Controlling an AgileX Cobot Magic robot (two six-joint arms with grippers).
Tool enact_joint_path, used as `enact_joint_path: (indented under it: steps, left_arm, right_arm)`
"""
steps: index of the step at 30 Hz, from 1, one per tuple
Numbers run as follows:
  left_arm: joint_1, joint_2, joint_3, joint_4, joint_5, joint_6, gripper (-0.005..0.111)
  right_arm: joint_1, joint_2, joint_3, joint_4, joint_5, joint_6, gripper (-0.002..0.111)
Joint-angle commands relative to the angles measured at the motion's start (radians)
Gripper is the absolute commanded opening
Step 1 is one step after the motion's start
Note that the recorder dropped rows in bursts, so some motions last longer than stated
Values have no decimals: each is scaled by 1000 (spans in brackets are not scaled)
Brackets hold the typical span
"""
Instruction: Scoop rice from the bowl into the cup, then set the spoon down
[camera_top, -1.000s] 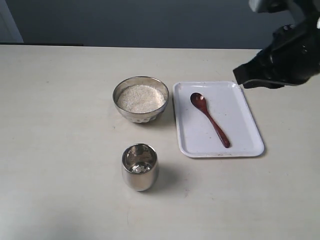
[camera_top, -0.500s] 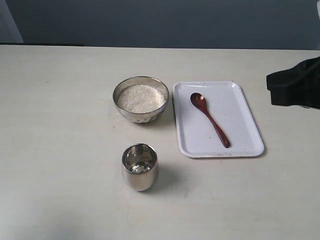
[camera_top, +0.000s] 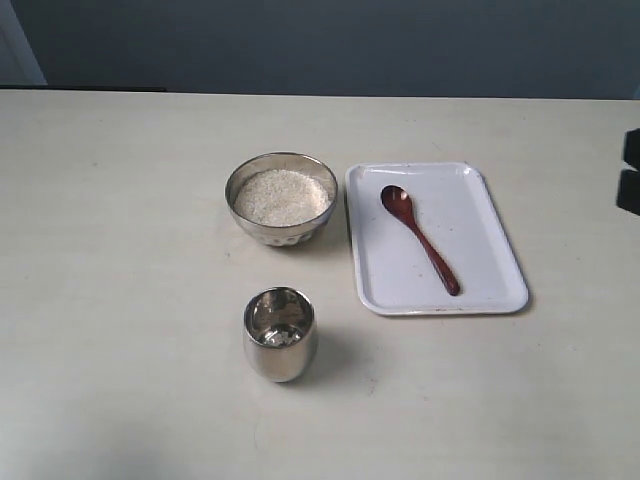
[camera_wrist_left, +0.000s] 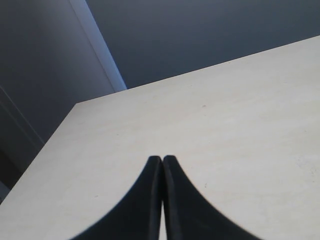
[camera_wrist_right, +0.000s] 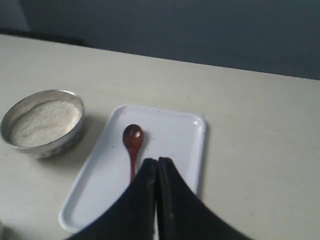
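Two steel vessels and a tray share the pale table (camera_top: 120, 300). Nearest the exterior camera stands the cup (camera_top: 280, 340), upright, with a few white grains showing at its bottom (the mirror finish makes the amount hard to judge). Beyond it, and apart from it, sits the bowl (camera_top: 286, 236), holding the rice (camera_top: 282, 196) as a level pale mass close to the rim. Just beside the bowl lies a white tray (camera_top: 480, 250). The spoon (camera_top: 421, 241) rests on the tray, free of both grippers, with its scoop toward the far side and its handle slanting toward the near right corner. A dark part of the right arm (camera_top: 630, 190) shows at that view's right edge. The right gripper (camera_wrist_right: 157, 161) has its jaws pressed together on nothing; in its wrist view the tips hide the end of the spoon's handle. The left gripper (camera_wrist_left: 162, 159) is likewise closed tight and empty, over bare table.
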Motion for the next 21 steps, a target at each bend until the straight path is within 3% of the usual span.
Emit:
enact_joint_path:
  steps: [1,11,21]
  left_arm:
    - [-1,-5,-2,-2,-7,-3,1]
    - [-1,-5,-2,-2,-7,-3,1]
    - [-1,-5,-2,-2,-7,-3,1]
  right_arm:
    - [-129,-170,144,17,-24,-2,0]
    - [-277,-547,390,83,-16,0,0]
    - [-298,-730,423,59,69,0,0]
